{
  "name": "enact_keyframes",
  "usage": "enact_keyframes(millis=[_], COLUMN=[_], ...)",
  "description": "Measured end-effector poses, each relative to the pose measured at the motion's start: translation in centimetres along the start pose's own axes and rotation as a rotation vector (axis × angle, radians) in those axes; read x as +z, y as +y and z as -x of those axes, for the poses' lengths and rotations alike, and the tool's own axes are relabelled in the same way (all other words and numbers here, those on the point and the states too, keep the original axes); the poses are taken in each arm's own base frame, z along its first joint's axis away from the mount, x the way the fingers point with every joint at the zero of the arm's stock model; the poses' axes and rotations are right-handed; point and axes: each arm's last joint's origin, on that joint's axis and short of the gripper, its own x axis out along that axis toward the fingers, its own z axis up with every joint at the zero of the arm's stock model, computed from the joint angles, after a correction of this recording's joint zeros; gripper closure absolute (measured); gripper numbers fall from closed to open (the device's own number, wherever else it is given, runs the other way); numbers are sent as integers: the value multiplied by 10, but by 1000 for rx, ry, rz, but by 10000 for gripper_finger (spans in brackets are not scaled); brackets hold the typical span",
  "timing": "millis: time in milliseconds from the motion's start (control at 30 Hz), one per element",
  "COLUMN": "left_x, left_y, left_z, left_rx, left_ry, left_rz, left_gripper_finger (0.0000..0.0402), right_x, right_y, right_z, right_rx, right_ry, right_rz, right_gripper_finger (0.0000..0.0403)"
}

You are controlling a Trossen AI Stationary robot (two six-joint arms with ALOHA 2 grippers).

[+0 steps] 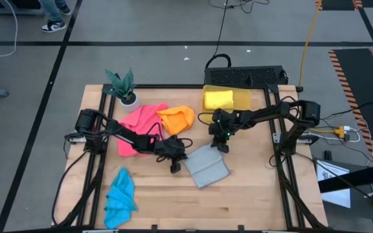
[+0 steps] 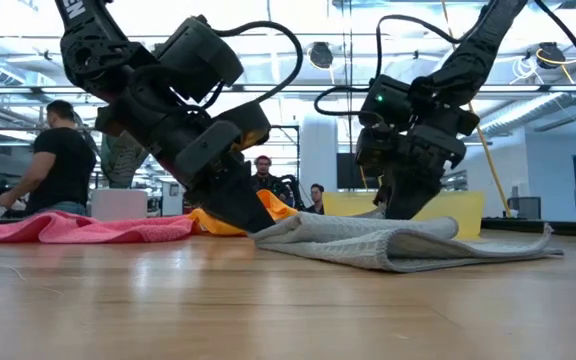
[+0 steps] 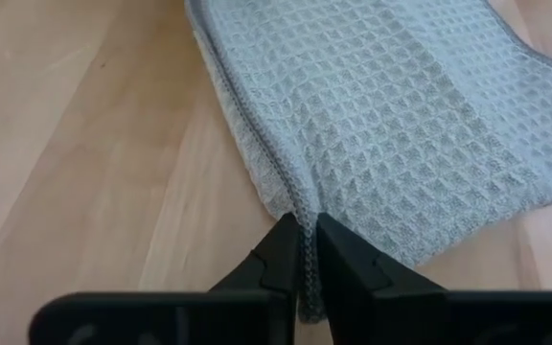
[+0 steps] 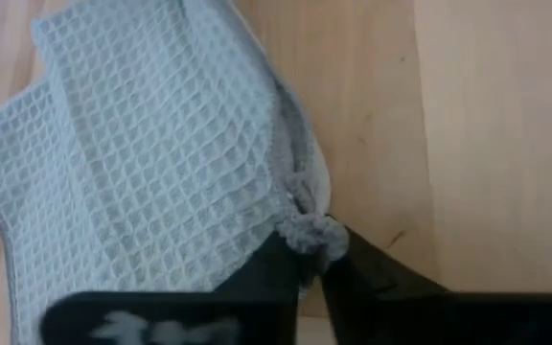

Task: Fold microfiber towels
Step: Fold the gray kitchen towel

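Observation:
A grey waffle-weave towel [image 1: 207, 167] lies folded on the wooden table's middle. My left gripper [image 1: 177, 162] is at its left edge and is shut on it. My right gripper [image 1: 220, 146] is at its far corner and is also shut on it. A pink towel [image 1: 138, 124] and an orange towel [image 1: 177, 118] lie crumpled at the far left. Near the front left edge lies a blue towel [image 1: 120, 197]. A yellow towel [image 1: 217, 98] sits in the yellow bin [image 1: 241, 98] at the back. My left gripper pinches the grey towel's hemmed edge [image 3: 300, 213] between its two fingers, slanting down from the table's left. The edge runs on between the fingers [image 3: 278, 251]. The rest of the towel lies flat on the table. My right gripper pinches a bunched corner [image 4: 307, 228] of the grey towel between its fingertips [image 4: 353, 257], slanting down from the far right. The cloth gathers into a small knot at the fingers; the towel beyond it lies on the table.
A potted plant [image 1: 123, 87] stands at the far left corner. A dark frame runs around the table's edges. Bare wood lies at the table's near right, right of the grey towel. People show in the room behind the table in the low view.

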Motion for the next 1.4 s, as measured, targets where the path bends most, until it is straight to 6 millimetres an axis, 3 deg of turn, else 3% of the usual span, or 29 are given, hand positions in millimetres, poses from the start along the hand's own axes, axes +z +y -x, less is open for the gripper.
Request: enact_keyframes(millis=[133, 267, 500, 667, 800, 1000, 1233, 1400], left_x=[2, 7, 44, 63, 62, 40, 51, 57], left_y=[5, 11, 12, -7, -28, -57, -81, -91], left_z=[1, 12, 66, 105, 113, 97, 113, 121], left_rx=[-26, -28, 98, 127, 108, 74, 19, -26], left_ry=[9, 33, -114, -256, -291, -219, -408, -435], left_rz=[35, 10, -118, -316, -414, -432, -412, -391], left_gripper_finger=[365, 376, 388, 392, 391, 392, 379, 376], right_x=[1, 8, 22, 23, 8, -29, -33, -36], right_y=[5, 23, 62, 98, 120, 141, 167, 177], right_z=[0, 9, 39, 52, 43, 22, 36, 45], right_rx=[-18, -188, -447, -640, -595, -475, -433, -376], right_ry=[1, -30, -161, -273, -371, -393, -533, -575], right_rz=[43, 159, 371, 561, 680, 734, 759, 722], right_gripper_finger=[389, 395, 397, 400, 401, 398, 396, 395])
